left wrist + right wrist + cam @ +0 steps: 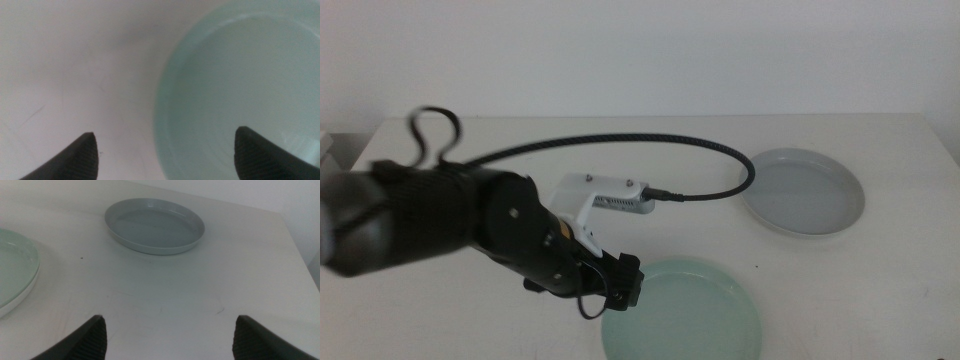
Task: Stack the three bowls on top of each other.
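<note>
At the near edge of the table (840, 300), in the middle view, the mint green bowl (685, 312) lies flat, its front cut off by the picture's bottom edge; in the right wrist view a white rim shows beneath its green edge, so it seems to sit on the white bowl (12, 305), though only that sliver is visible; the left gripper (620, 283) comes in from the left and hangs at the green bowl's left rim, its jaws spread wide, one over bare table and the other over the bowl's inside, gripping nothing; the right gripper (170, 335) shows only in its own wrist view, jaws likewise spread apart above the bare table; farther back and to the right, well apart, the light grey bowl (804, 191) rests alone and upright.
</note>
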